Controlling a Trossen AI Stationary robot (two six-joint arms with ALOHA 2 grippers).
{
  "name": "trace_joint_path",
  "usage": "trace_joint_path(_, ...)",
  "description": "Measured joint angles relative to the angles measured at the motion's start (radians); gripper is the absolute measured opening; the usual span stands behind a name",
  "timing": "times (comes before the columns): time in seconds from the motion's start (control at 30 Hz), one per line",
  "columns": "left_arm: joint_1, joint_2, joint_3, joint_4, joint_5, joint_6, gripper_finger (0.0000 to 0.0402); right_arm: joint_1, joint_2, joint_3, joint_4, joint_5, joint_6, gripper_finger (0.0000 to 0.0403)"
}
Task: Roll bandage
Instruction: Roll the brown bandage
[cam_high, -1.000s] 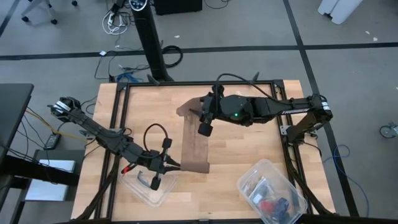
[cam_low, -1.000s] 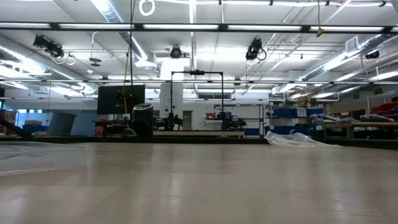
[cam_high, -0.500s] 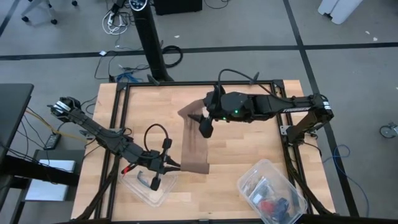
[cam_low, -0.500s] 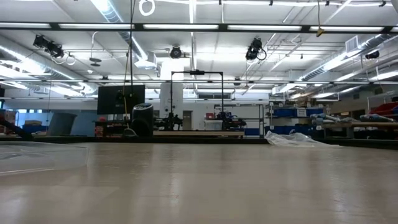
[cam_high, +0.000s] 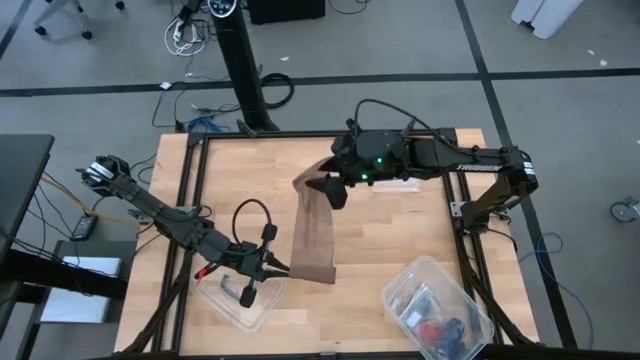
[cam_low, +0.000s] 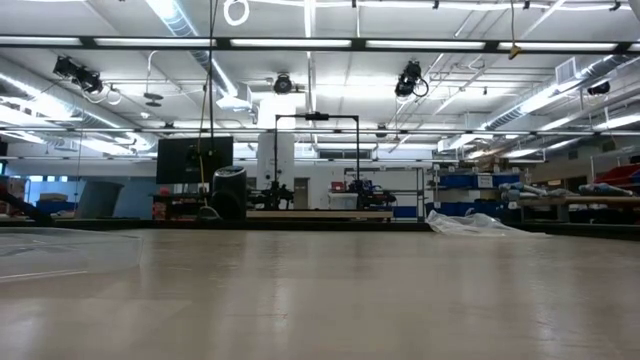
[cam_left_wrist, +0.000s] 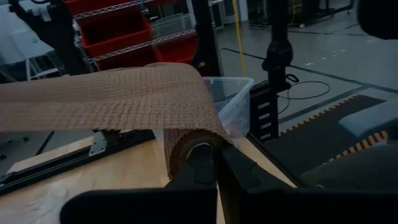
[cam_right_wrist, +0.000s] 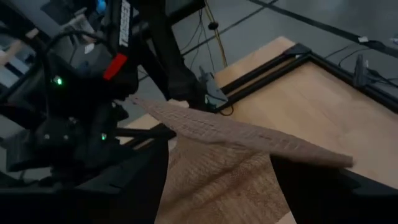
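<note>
The brown bandage (cam_high: 315, 235) runs as a strip from the table's near side to its far side. Its near end is a small roll (cam_left_wrist: 186, 146). My left gripper (cam_high: 272, 266) is shut at that roll, over a clear tub with a black handle piece (cam_high: 238, 297). My right gripper (cam_high: 336, 194) is at the strip's far end (cam_high: 311, 184), which stands up off the table. In the left wrist view the band (cam_left_wrist: 99, 96) rises from the roll and spans clear of the wood. The low view shows neither arm. My left gripper meets the roll's open end (cam_left_wrist: 198, 151), coming level from the table's left, along the roll's axis. The shut fingers (cam_left_wrist: 205, 174) cover the place of contact. The roll sits clear of the table, and the band leaves it upward. My right gripper holds the strip's far end from above, slanting toward the near left. In its wrist view the strip (cam_right_wrist: 217, 183) lies between the two dark fingers (cam_right_wrist: 140, 186), and a raised edge (cam_right_wrist: 249, 140) crosses beyond them. One layer or several, I cannot tell.
A second clear tub (cam_high: 437, 308) with small items stands at the table's near right corner. A black frame (cam_high: 455, 190) borders the table. Bare wood (cam_high: 400, 240) lies to the right of the strip.
My right gripper has turned nearly on the spot, staying at the strip's far end. The strip has drawn out straighter between the two grippers. Its rolled near end has stayed at my left gripper.
</note>
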Motion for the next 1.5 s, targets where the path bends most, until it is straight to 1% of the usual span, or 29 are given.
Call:
trace_joint_path(0.13,0.000,0.000,0.000,-0.001,0.005,-0.007,0.0001,-0.026,-0.001,0.000,-0.013,-0.028,-0.037,0.0286)
trace_joint_path(0.2,0.000,0.000,0.000,-0.001,0.025,-0.019,0.0001,-0.035,-0.003,0.000,-0.015,-0.032,-0.045,0.0286)
trace_joint_path(0.3,0.000,0.000,0.000,-0.002,0.053,-0.035,0.0001,-0.060,-0.003,0.000,-0.044,-0.078,0.000,0.0284)
trace_joint_path(0.43,0.000,0.000,0.000,-0.004,0.057,-0.050,0.0001,-0.076,-0.003,0.000,-0.110,-0.125,0.052,0.0285)
trace_joint_path(0.63,0.000,0.000,0.000,-0.039,0.060,-0.056,0.0001,-0.046,-0.003,0.000,-0.204,-0.212,0.076,0.0286)
trace_joint_path(0.7,0.000,0.000,0.000,-0.039,0.062,-0.056,0.0001,-0.031,-0.003,0.000,-0.220,-0.249,0.060,0.0285)
trace_joint_path(0.77,0.000,0.000,0.000,-0.038,0.063,-0.056,0.0001,-0.009,-0.003,0.000,-0.229,-0.257,0.024,0.0285)
trace_joint_path(0.9,0.000,0.000,0.000,-0.038,0.063,-0.056,0.0001,0.039,-0.004,0.000,-0.213,-0.228,-0.068,0.0288)
trace_joint_path(1.13,0.000,0.000,0.000,-0.038,0.067,-0.057,0.0001,0.094,-0.019,0.000,-0.172,-0.129,-0.217,0.0289)
trace_joint_path(1.23,0.000,0.000,0.000,-0.028,0.078,-0.060,0.0001,0.116,-0.031,0.000,-0.164,-0.061,-0.290,0.0289)
trace_joint_path(1.33,0.000,0.000,0.000,-0.026,0.078,-0.060,0.0001,0.131,-0.046,0.000,-0.194,0.023,-0.350,0.0289)
trace_joint_path(1.43,0.000,0.000,0.000,-0.022,0.078,-0.061,0.0001,0.168,-0.056,0.000,-0.240,0.080,-0.376,0.0290)
trace_joint_path(1.5,0.000,0.000,0.000,-0.022,0.078,-0.062,0.0001,0.213,-0.056,-0.013,-0.276,0.139,-0.379,0.0289)
